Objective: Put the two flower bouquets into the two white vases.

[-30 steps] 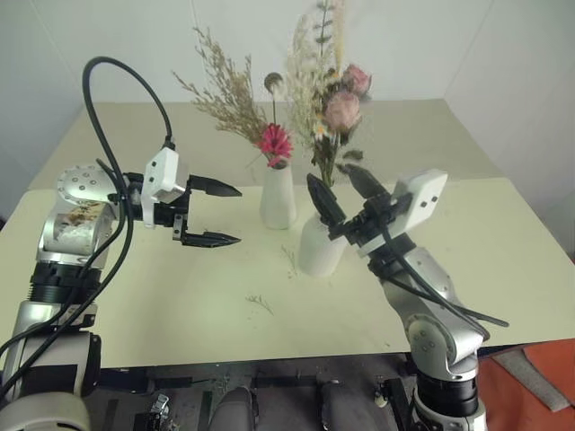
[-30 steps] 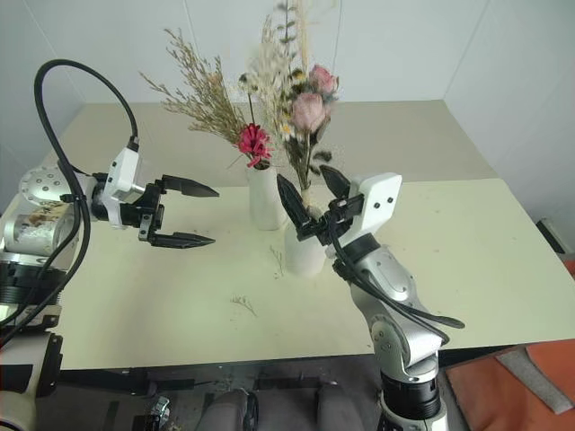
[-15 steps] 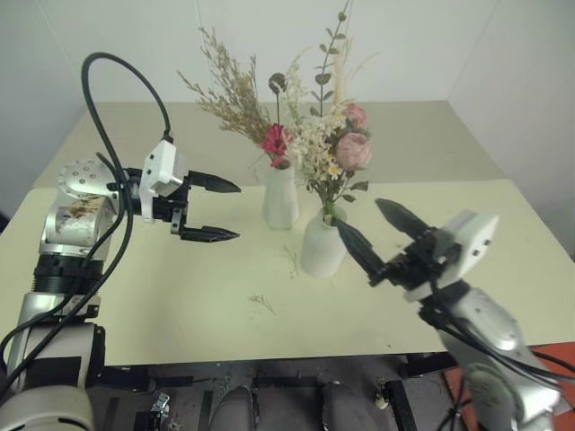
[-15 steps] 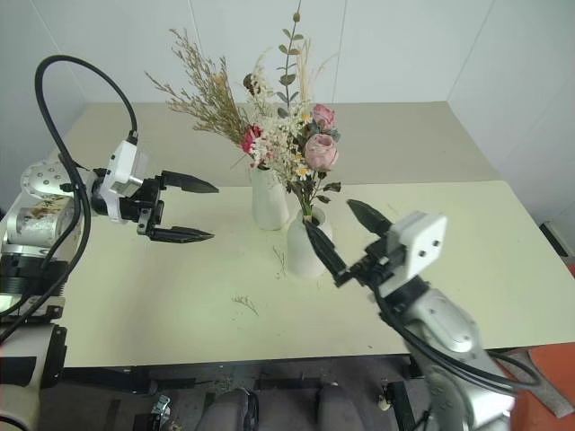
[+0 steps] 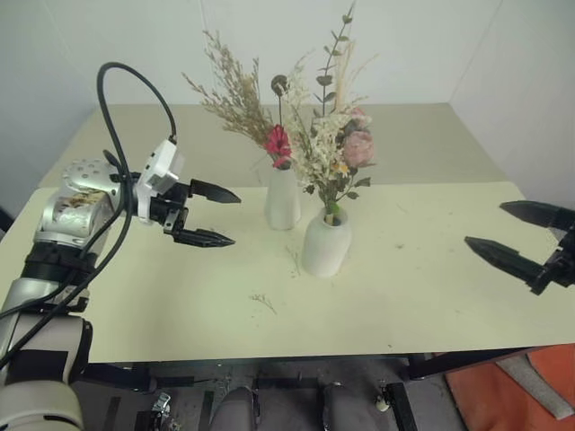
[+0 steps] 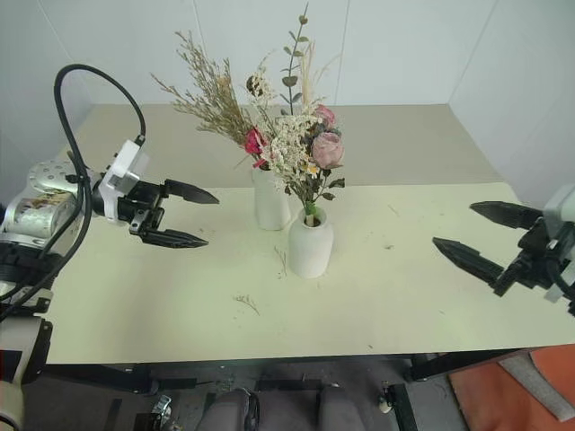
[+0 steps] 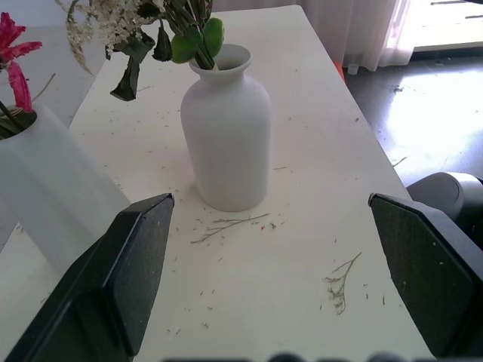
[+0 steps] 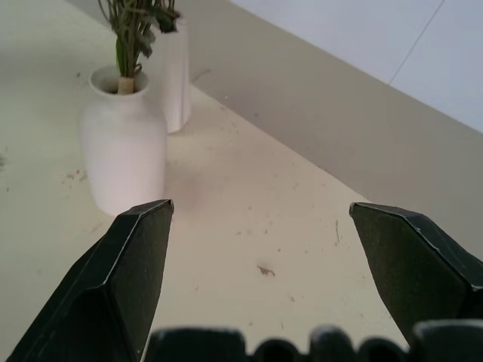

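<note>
A tall slim white vase (image 5: 281, 199) holds the bouquet with the pink-red daisy (image 5: 276, 144) and tan grass. In front of it, to the right, a shorter rounded white vase (image 5: 325, 244) holds the bouquet of cream sprigs and pale pink blooms (image 5: 346, 153). Both vases stand upright mid-table. My left gripper (image 5: 229, 218) hovers open left of the vases, pointing toward them, holding nothing. Far to the right, over the table's right edge, my right gripper (image 5: 485, 224) is open and empty. The left wrist view shows the rounded vase (image 7: 226, 136) beyond the open fingers.
The cream table (image 5: 180, 296) carries loose dry sprigs (image 5: 262, 303) and crumbs in front of the vases. White walls close off the back and right side. An orange-red patch of floor (image 5: 521, 386) shows past the front right corner.
My right gripper has drawn away from the rounded vase, far to the right, leaving the cream and pink bouquet standing in it. The left gripper has stayed in place, rolling slightly.
</note>
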Robot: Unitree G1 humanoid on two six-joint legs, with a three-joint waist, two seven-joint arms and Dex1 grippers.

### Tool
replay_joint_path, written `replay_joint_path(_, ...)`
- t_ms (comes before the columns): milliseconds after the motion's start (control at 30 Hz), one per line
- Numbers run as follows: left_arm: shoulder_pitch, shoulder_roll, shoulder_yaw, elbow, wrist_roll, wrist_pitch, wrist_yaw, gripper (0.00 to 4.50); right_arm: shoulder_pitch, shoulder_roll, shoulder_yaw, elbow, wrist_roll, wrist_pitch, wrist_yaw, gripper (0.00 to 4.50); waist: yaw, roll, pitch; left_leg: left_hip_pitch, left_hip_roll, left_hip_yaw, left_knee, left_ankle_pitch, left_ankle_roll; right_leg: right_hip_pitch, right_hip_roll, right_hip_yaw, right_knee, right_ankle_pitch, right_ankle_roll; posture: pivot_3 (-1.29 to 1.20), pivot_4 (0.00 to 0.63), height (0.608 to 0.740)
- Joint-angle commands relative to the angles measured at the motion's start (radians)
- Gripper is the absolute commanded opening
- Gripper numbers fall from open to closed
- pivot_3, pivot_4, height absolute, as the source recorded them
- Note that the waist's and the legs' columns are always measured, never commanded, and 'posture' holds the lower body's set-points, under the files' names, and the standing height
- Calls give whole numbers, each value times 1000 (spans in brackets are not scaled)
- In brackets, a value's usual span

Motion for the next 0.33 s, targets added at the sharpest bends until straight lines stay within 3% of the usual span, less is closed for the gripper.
replay_joint_path(33,0,3,38,-34,-3,-18,-4,4500,-41,-23,2,28,-23,-36,37,4442,0,0,0,0,0,0,0,0,0,0,0,0,0,0,0,0,150,740)
replay_joint_path(333,28,0,79,-61,23,-6,-4,4500,-106,-30,68,65,-74,-59,101,4442,3,0,0,-1,0,0,1,0,0,0,0,0,0,0,0,0,150,740)
